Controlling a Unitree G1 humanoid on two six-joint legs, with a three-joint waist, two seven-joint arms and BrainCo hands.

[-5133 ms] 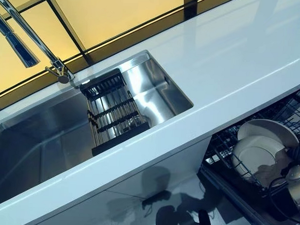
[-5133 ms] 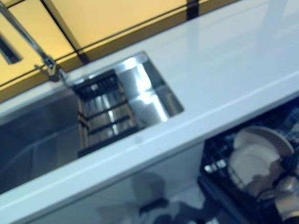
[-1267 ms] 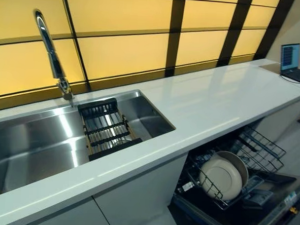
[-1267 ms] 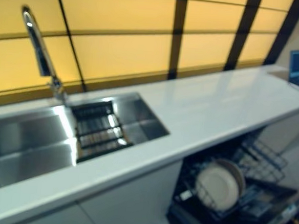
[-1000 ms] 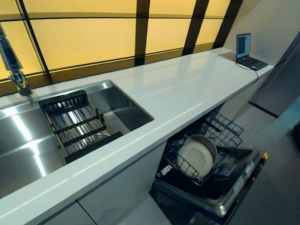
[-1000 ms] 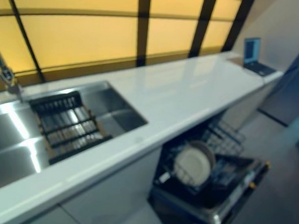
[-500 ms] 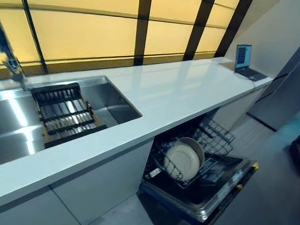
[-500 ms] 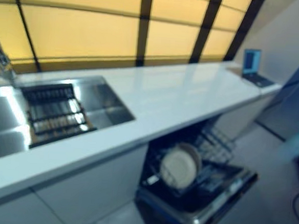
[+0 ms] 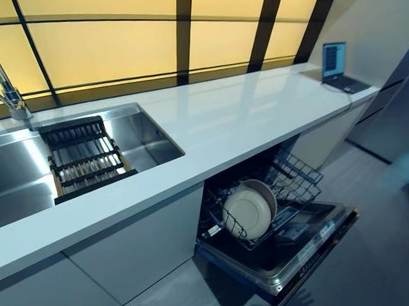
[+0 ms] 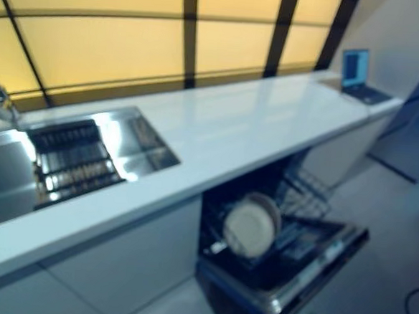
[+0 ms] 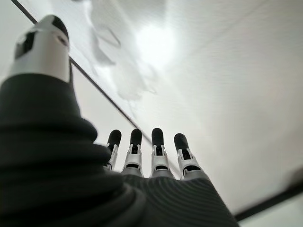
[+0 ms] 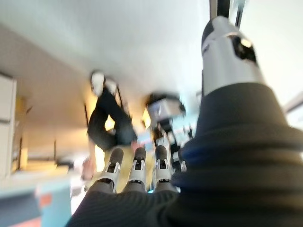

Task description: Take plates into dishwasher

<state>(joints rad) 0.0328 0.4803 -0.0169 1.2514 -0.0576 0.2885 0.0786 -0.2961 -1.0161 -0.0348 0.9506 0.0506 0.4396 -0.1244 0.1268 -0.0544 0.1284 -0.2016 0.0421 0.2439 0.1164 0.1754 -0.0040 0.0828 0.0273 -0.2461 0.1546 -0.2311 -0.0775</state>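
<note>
While the camera has shifted, plates (image 9: 249, 209) remain in the dishwasher (image 9: 302, 247).

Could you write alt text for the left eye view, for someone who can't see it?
Cream plates stand upright in the pulled-out rack of an open dishwasher under a long white counter. Left of it, a steel sink holds a black drying rack below a tap; an open laptop sits at the counter's far end.

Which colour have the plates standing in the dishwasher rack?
The plates are cream-white, seen best in the left eye view.
</note>
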